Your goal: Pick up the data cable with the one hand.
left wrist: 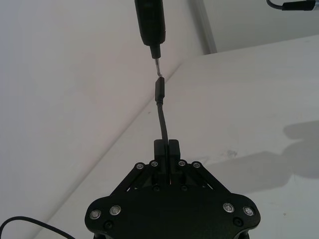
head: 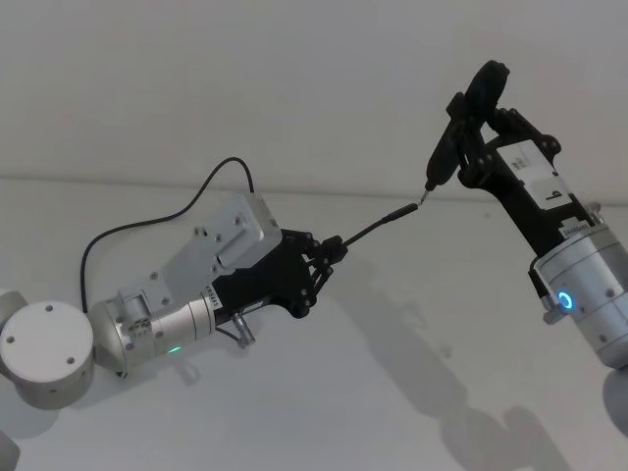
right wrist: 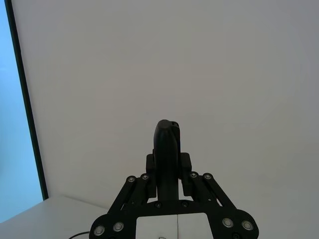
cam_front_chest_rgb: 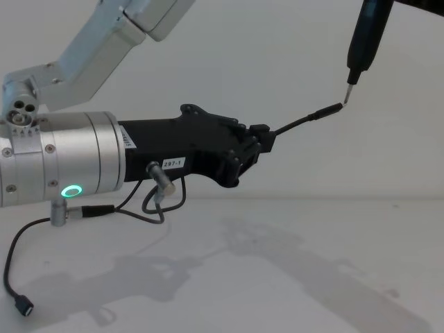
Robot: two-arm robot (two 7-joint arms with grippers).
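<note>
A bare lab-like space: plain white table against blank white wall.

The left gripper hung above the bench at the left, the data cable reaching from its jaws toward the right gripper, whose pen-like tool tip met the plug.
</note>
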